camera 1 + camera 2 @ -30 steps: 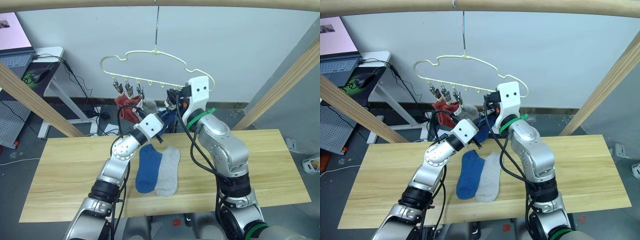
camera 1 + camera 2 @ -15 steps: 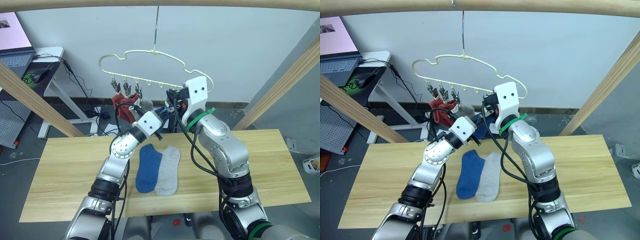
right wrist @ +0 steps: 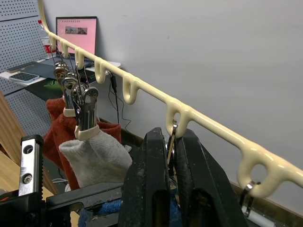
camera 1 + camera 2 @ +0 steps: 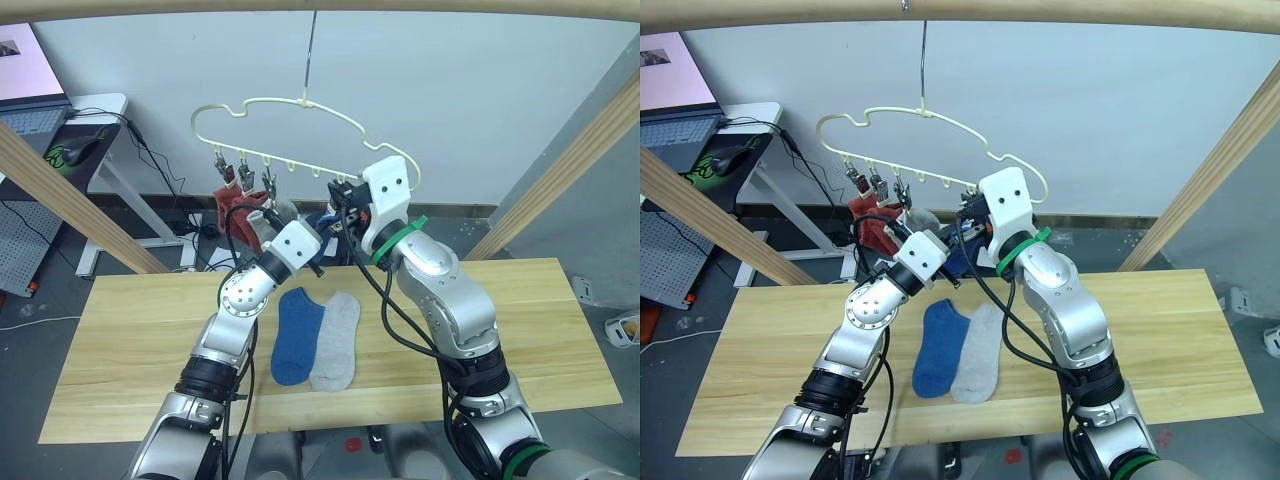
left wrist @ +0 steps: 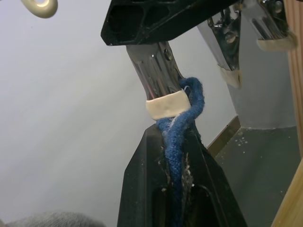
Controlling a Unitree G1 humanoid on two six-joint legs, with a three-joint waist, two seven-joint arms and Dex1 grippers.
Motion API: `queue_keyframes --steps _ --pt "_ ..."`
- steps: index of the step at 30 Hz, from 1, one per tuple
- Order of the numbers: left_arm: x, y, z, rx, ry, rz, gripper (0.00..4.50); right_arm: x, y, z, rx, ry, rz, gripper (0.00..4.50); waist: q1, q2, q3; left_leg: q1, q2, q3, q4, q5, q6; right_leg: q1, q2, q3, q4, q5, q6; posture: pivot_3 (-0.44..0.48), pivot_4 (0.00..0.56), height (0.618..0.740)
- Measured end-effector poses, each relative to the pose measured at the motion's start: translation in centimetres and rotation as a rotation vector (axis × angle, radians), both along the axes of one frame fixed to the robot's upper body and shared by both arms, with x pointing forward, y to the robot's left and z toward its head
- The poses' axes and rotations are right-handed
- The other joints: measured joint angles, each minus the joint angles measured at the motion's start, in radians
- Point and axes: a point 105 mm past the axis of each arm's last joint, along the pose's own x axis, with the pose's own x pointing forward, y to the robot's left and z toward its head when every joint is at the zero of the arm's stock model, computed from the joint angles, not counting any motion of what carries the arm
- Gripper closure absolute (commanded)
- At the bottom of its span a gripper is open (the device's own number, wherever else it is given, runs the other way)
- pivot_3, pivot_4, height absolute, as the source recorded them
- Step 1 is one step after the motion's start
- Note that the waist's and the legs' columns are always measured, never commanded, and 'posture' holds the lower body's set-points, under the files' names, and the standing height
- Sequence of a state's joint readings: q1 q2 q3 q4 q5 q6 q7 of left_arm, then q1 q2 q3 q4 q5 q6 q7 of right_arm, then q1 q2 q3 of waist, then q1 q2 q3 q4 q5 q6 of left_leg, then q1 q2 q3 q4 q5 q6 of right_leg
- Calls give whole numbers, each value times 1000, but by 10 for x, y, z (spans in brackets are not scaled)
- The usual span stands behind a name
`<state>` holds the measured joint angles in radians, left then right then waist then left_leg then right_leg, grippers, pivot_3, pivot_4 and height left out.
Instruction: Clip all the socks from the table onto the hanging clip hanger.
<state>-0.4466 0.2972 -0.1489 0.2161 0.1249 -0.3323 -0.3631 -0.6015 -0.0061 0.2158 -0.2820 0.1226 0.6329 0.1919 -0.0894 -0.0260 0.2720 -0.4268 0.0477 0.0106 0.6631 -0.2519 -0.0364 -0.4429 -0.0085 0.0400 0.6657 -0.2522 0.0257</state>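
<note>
The left arm reaches up and forward from the bench (image 4: 140,340), its forearm angled toward the hanger's lower bar. Its left claw (image 5: 177,156) is clamped on the cuff of a dark blue sock (image 5: 182,137), whose edge sits in the mouth of a metal clip (image 5: 158,75). The right arm bends at the elbow above the bench and rises to the same spot. Its right claw (image 3: 171,156) has its two black fingers pressed together on the handles of that clip, just under the pale yellow clip hanger (image 4: 290,105), which hangs by its hook from the wooden pole (image 4: 400,5) overhead.

At the hanger's left end three socks hang from clips: two rust red socks (image 4: 232,205) and one light grey sock (image 3: 97,153) beside them. The held blue sock makes a fourth. Two more socks lie flat on the bench, touching side by side: a blue sock (image 4: 296,336) on the left and a grey sock (image 4: 336,342) on the right. Six socks in all.
</note>
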Motion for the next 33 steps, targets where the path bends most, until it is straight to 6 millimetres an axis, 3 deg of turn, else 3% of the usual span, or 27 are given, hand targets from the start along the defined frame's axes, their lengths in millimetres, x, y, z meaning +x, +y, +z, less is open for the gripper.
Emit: queue_keyframes --steps 3,9,13,24,33 --pt "0 0 2 -2 -6 1 4500 0 0 1 8 -5 -1 3668 0 0 0 0 0 0 0 0 0 0 0 0 0 0 0 -148 266 738" --pt "2 -1 9 -7 -30 3 4500 0 -1 4 33 -4 -5 1524 0 0 0 0 0 0 0 0 0 0 0 0 1 0 0 -148 265 738" --pt "3 -1 10 -12 -33 10 4500 1 -3 4 58 14 -3 1524 1 0 0 0 0 0 1 0 0 0 0 0 1 0 0 -149 265 738" --pt "-2 -5 3 -30 29 -20 1297 -5 -4 5 63 33 26 1475 1 0 0 0 0 0 1 0 0 0 0 0 2 0 0 -147 265 738" --pt "-16 -3 -5 -38 100 -51 1297 -10 -17 -5 25 55 -16 1475 1 0 0 1 0 0 3 0 0 0 0 0 6 0 0 -149 253 738"
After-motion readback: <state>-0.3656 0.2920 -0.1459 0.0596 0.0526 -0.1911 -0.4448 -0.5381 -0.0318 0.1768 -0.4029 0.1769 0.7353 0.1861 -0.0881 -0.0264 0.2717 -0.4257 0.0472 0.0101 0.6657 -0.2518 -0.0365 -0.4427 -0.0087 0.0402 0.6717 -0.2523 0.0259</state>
